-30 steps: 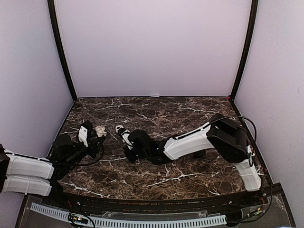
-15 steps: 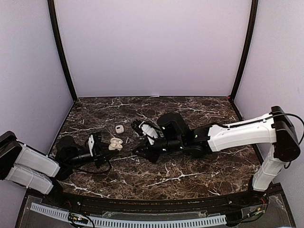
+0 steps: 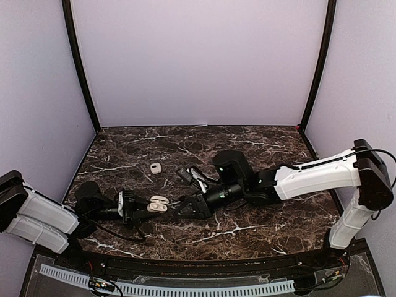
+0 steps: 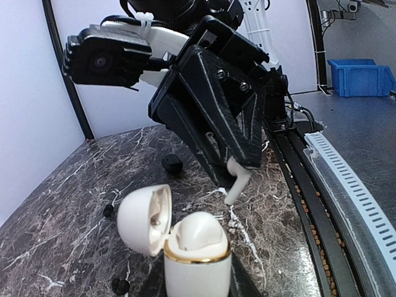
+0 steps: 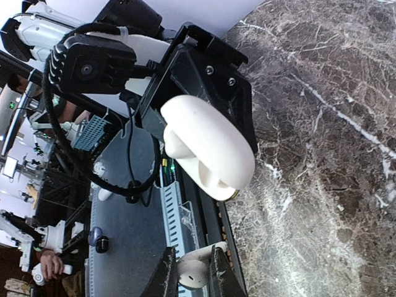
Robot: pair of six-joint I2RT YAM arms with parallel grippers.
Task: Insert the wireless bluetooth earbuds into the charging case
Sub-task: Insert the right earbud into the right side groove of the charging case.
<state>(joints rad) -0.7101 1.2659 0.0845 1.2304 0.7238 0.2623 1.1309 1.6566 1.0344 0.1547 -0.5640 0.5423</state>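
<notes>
The charging case (image 4: 197, 269) is white with a gold rim, and its lid (image 4: 143, 218) is swung open to the left. One white earbud (image 4: 197, 230) sits in the case. My left gripper (image 3: 137, 208) is shut on the case (image 3: 159, 204) near the table's front left. My right gripper (image 5: 190, 270) is shut on a second white earbud (image 5: 195, 273). In the left wrist view that earbud (image 4: 237, 183) hangs stem down, just above and right of the open case. The case (image 5: 209, 147) fills the middle of the right wrist view.
A small closed white case (image 3: 156, 167) lies on the marble table (image 3: 260, 223) behind the grippers. Small black pieces (image 4: 171, 164) (image 4: 109, 210) lie on the marble near the case. A slotted cable rail (image 3: 185, 289) runs along the near edge.
Both grippers have moved toward the near edge. The left one has carried the open case right and nearer, and the right arm has stretched out and brought its earbud close to the case.
</notes>
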